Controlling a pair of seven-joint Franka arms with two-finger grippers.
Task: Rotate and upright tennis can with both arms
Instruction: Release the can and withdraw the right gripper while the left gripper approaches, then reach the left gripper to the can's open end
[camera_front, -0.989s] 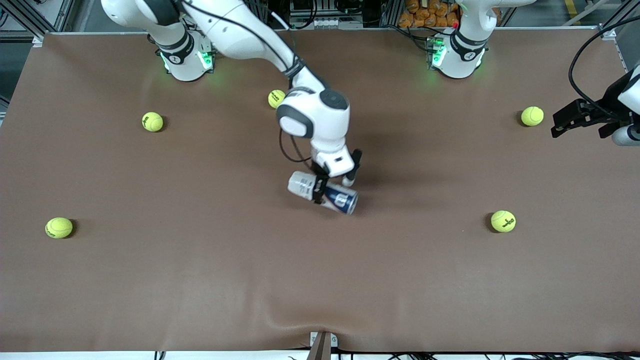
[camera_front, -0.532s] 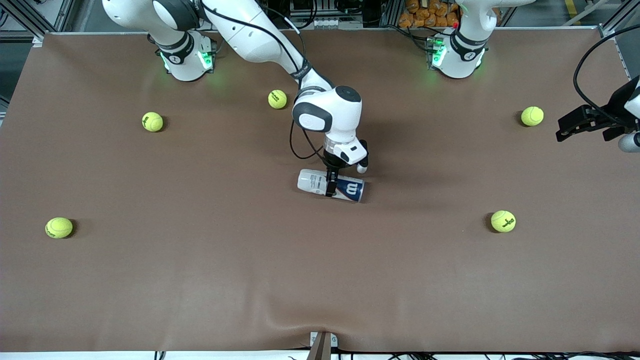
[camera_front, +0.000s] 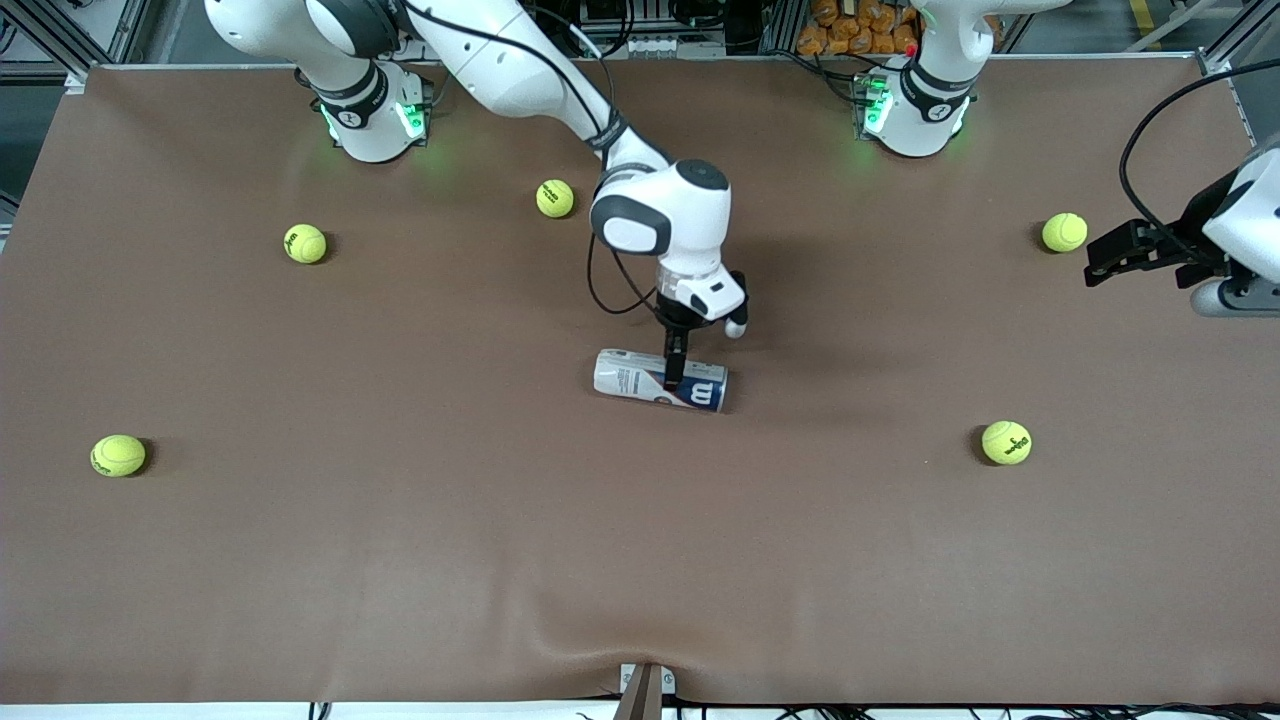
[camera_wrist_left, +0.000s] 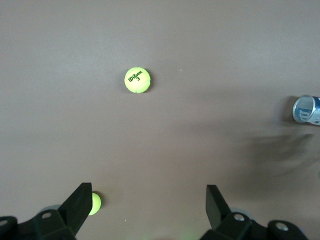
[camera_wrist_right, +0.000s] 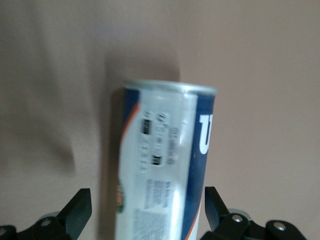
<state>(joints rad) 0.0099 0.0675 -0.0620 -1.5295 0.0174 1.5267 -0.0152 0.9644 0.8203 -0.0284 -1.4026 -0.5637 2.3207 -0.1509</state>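
Note:
The tennis can (camera_front: 650, 379) lies on its side mid-table, its white label and its blue band with the white logo facing up. My right gripper (camera_front: 676, 372) hangs straight over it, open. In the right wrist view the can (camera_wrist_right: 165, 165) runs between the two black fingers (camera_wrist_right: 79, 206), with a gap on each side. My left gripper (camera_front: 1100, 258) waits over the left arm's end of the table, open and empty (camera_wrist_left: 148, 197). Its wrist view catches the can's metal-rimmed end (camera_wrist_left: 306, 109) at the frame's edge.
Several yellow-green tennis balls are scattered on the brown mat: one by the right arm's elbow (camera_front: 554, 198), two toward the right arm's end (camera_front: 305, 243) (camera_front: 118, 455), two toward the left arm's end (camera_front: 1064, 232) (camera_front: 1006, 442). The mat wrinkles at its front edge (camera_front: 640, 650).
The right gripper carried the tilted can down onto the mat, turned it nearly level and opened, so the can now lies free between its fingers. The left gripper shifted slightly.

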